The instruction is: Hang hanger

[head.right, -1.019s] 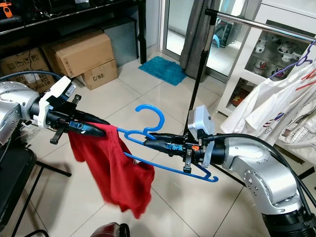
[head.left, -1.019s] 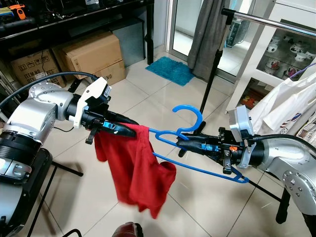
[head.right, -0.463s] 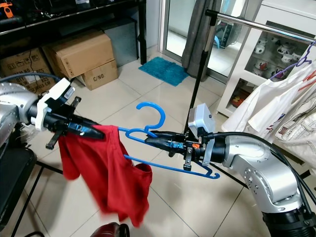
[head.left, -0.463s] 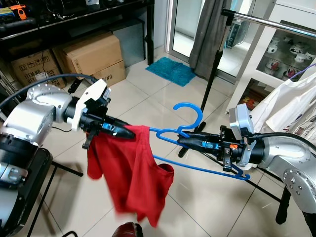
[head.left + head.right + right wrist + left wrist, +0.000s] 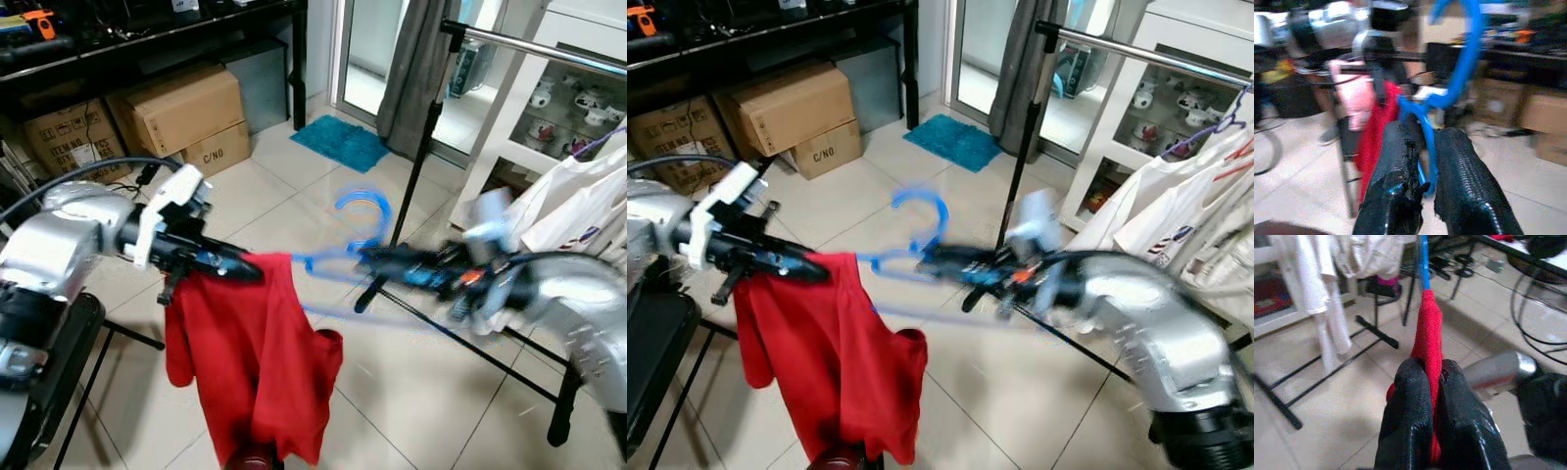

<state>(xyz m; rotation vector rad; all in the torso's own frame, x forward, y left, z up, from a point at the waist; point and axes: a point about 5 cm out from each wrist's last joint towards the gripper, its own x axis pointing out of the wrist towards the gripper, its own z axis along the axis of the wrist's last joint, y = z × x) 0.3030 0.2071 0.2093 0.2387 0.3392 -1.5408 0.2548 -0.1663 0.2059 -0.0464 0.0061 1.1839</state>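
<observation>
A blue plastic hanger (image 5: 351, 227) hangs in mid-air between my arms, blurred by motion. My right gripper (image 5: 377, 257) is shut on its neck just below the hook; the right wrist view shows the blue neck (image 5: 1426, 122) between the black fingers (image 5: 1464, 181). A red shirt (image 5: 260, 362) hangs from the hanger's left end. My left gripper (image 5: 243, 270) is shut on the shirt's top edge, and in the left wrist view the red cloth (image 5: 1430, 333) is pinched between the fingers (image 5: 1405, 416). The clothes rail (image 5: 534, 44) runs across the upper right.
The rail's black stand (image 5: 416, 162) has floor feet behind my right arm. White garments (image 5: 578, 196) hang on the right before a white cabinet. Cardboard boxes (image 5: 186, 113) sit under a black shelf at the back left. A blue mat (image 5: 343, 140) lies near the curtain.
My right arm has swung the hanger up and back, now motion-blurred. My left gripper has barely moved and still holds the red shirt.
</observation>
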